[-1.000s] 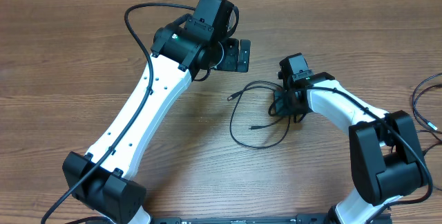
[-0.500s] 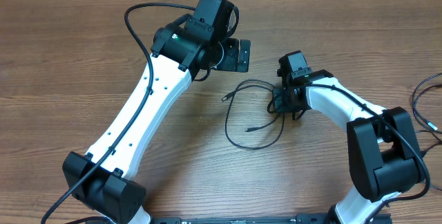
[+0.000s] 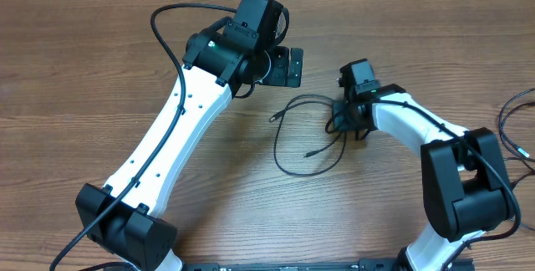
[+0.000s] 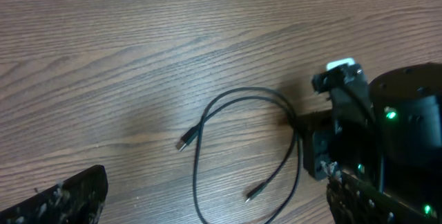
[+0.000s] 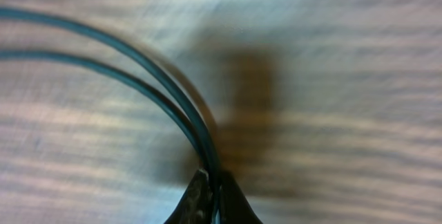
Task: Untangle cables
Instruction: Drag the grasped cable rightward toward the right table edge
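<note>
While the left arm (image 3: 180,129) is staying raised over the table (image 3: 84,53), left gripper (image 3: 289,67) spread, the right gripper (image 3: 344,125) has just started pinching the cables (image 5: 202,137), their loop barely shifting on the wood between the arms; another black cord (image 3: 501,125) is lying well apart, rightward

Even, bright overhead light; right wrist view blurs the cables (image 5: 206,144)

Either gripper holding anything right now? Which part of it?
The right gripper pinches the cable mid-length, where two strands run side by side, away from both plugs. The left gripper holds nothing.
</note>
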{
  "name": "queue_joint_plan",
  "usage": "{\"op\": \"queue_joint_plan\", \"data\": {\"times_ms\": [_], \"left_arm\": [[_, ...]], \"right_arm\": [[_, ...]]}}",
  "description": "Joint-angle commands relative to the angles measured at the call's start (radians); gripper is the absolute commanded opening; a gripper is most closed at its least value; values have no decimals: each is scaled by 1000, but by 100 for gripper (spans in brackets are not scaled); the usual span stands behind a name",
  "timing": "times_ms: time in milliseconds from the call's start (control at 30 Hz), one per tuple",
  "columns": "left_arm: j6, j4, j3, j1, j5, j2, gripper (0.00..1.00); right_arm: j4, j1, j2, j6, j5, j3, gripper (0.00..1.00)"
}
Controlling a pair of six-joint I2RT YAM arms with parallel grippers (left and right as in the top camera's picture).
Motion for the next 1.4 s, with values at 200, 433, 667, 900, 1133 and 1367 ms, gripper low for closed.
{"op": "queue_joint_plan", "data": {"times_ms": [200,433,667,900,1133,1367], "left_arm": [[-13,1,15,-2,8,-16,99],[-13,1,15,-2,11,-16,100],[-13,1,15,-2,10,-16,100],[-13,1,15,-2,10,-16,99],[-13,1,15,-2,11,-16,100],[-13,1,15,-2,10,-16,100]], "right_arm": [[62,-225,81,0,87,-47,4],[151,-425,81,-1,87,-19,4],[282,-610,81,19,-2,42,4],[393,-727,81,29,-44,115,4],[419,-806,81,25,-40,158,4],[359,-819,81,3,-74,232,4]]}}
